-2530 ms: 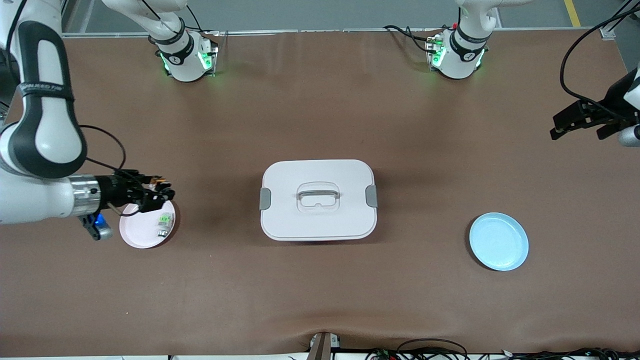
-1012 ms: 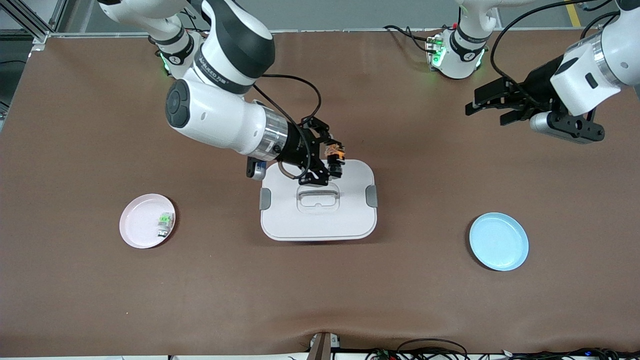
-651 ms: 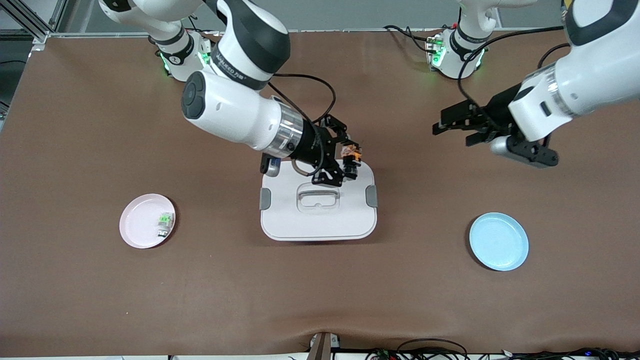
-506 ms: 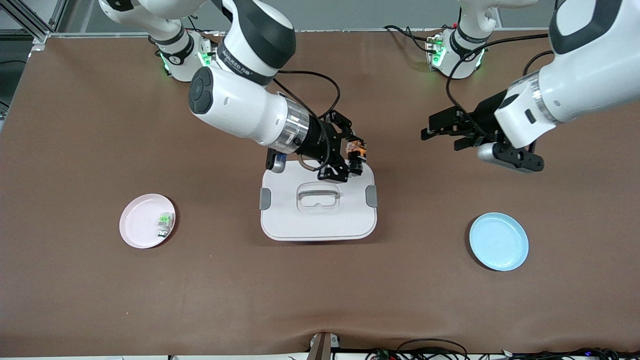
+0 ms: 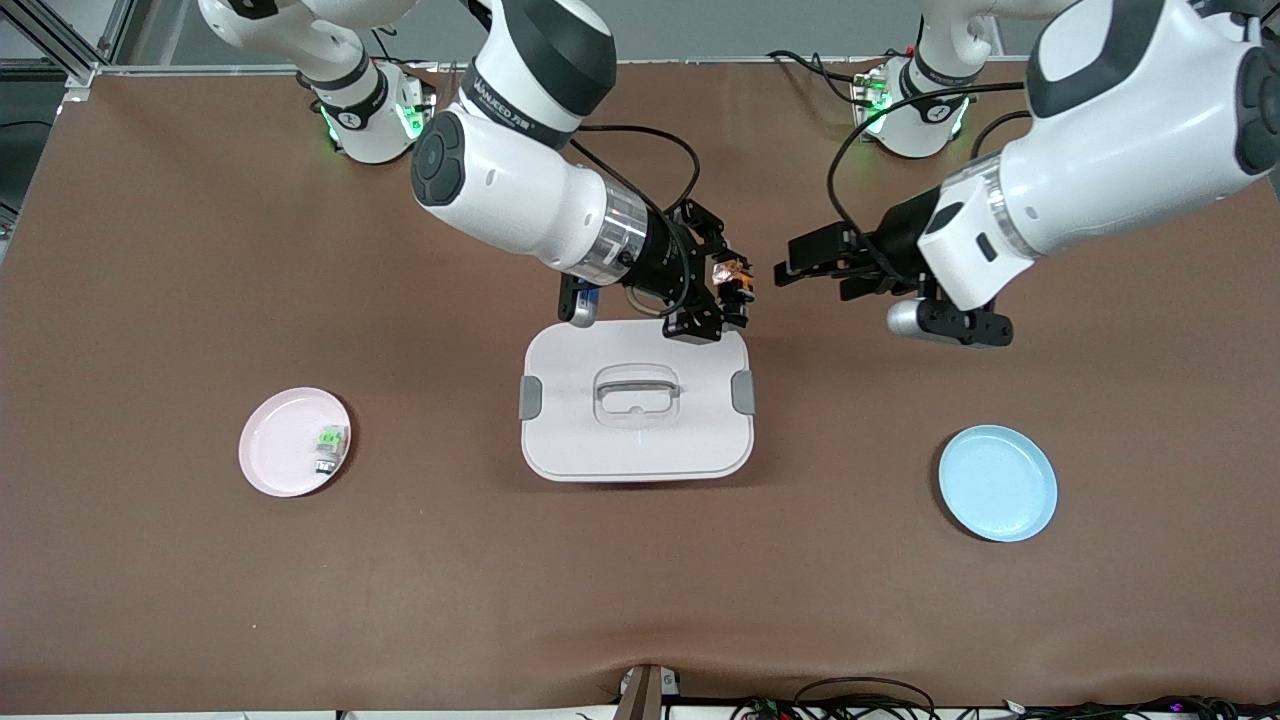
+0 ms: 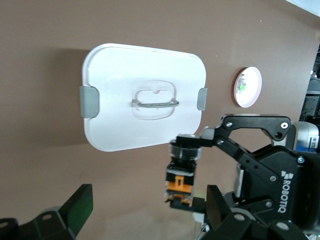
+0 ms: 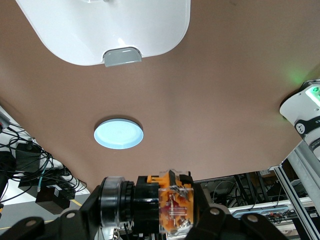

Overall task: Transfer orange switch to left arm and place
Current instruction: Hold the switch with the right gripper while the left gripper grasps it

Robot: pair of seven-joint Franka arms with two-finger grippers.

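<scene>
The orange switch [image 5: 736,272] is black with orange markings, and my right gripper [image 5: 732,287] is shut on it. It hangs in the air over the table, just off a corner of the white box [image 5: 637,440]. In the right wrist view the switch [image 7: 159,200] sits across the right gripper [image 7: 150,207], held from both sides. My left gripper [image 5: 793,264] is open and level with the switch, a short gap away, tips pointing at it. In the left wrist view the switch [image 6: 182,170] hangs ahead of the left gripper [image 6: 150,210], outside its open fingers [image 6: 80,206].
The box has a grey handle [image 5: 636,383] and side clips, and stands mid-table under the right arm's wrist. A pink plate [image 5: 275,465] with a green-and-silver switch [image 5: 329,446] lies toward the right arm's end. A blue plate [image 5: 997,483] lies toward the left arm's end.
The right arm carried the switch from the pink plate, up over the box and off its corner. The left arm swung in from the table's end until its open gripper faces the switch.
</scene>
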